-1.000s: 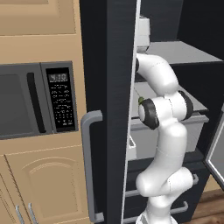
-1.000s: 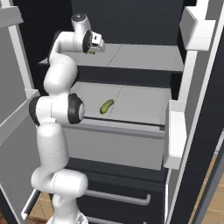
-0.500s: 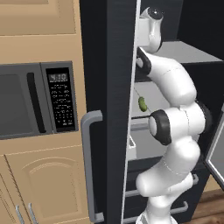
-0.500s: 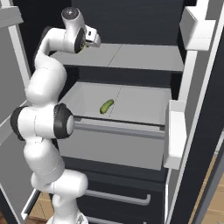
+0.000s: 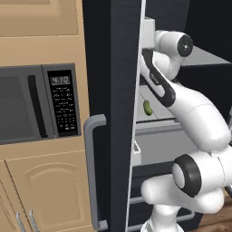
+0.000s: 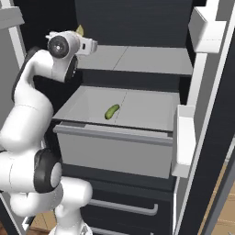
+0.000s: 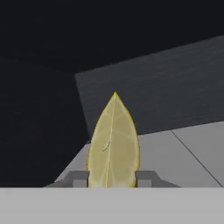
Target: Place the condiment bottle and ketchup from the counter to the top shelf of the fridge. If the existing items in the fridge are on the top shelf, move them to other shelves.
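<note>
My claw (image 7: 112, 177) is clenched on the yellow wedge (image 7: 113, 142), point up at 12 o'clock, above the top shelf (image 6: 137, 59) at its left end. The pickle (image 6: 112, 111) lies on the lower shelf (image 6: 147, 108), toward 5 o'clock.

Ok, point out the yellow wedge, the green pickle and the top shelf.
yellow wedge (image 7: 113, 142): hand view, middle of its cut face, between the fingertips.
green pickle (image 6: 112, 111): right base view, middle of its body.
top shelf (image 6: 151, 60): right base view, bare right half of the panel.
</note>
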